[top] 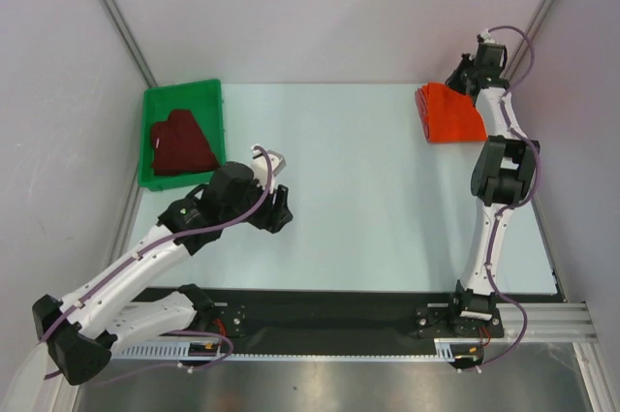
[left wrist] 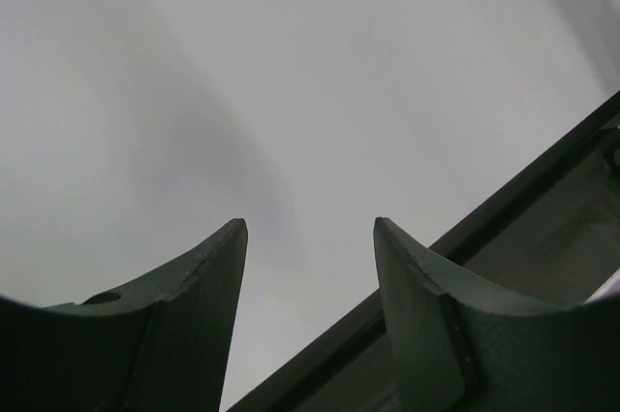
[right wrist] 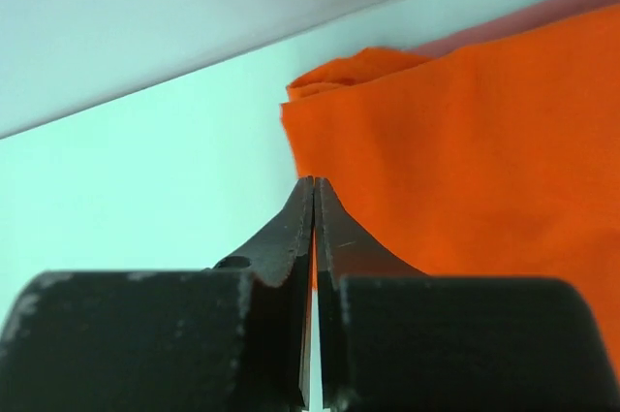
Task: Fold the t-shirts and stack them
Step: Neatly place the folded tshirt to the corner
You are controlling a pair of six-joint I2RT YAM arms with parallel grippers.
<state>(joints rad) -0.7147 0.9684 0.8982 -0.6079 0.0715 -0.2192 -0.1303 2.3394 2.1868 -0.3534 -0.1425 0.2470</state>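
Pale blue-green desk (top: 368, 189), boxed in by white walls at the back and on both sides. Dark rail along the near edge, under both arm bases.

Left gripper (left wrist: 310, 224): over the left part of the desk, near the near right corner of the green bin (top: 184, 92), touching neither desk nor bin. Jaws parted to a fair width. Both fingers (left wrist: 208, 276) spread in the wrist view, with only blank desk top and a dark frame bar beyond them. Nothing between them, nothing touched. Released and empty.

Right gripper (right wrist: 314, 184): reached out to the far right corner of the desk. Jaws clenched, inner faces pressed together along their whole visible length. Tips over the far edge of the orange t-shirt (right wrist: 465, 170). No cloth is pinched between them.

Orange t-shirt: folded flat on the desk at the far right, close to the right wall, with one small ruffle at its far left corner.

Pink t-shirt (right wrist: 542, 16): only a narrow strip seen along the orange one's left edge, apparently lying under it.

Maroon t-shirt (top: 182, 143): inside the green bin at the far left, loosely bunched, well apart from the other two.
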